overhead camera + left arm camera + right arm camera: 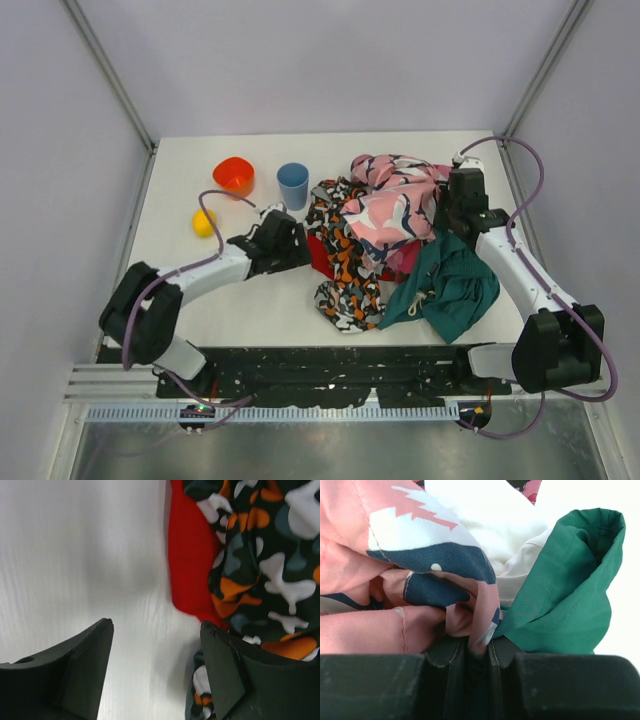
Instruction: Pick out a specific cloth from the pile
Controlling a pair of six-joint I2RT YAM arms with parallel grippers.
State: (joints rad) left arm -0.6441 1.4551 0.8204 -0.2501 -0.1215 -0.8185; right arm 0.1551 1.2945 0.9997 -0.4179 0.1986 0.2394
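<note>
Top view: the red cloth (318, 256) lies at the left edge of the pile (375, 225), mostly buried under the orange-black garment (345, 268). The left gripper (293, 245) is just beside it.

Left wrist: jaws apart, holding nothing — a bare red edge lies ahead. I judge it soft, light and limp, so that edge is the place to pinch.

Right wrist: right gripper (480, 650) clamped on the pink cloth (395, 580).

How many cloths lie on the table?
5: red cloth under the orange-black cloth, left; pink patterned cloth, on top; teal cloth, right; white cloth between those two. Others may be hidden.
</note>
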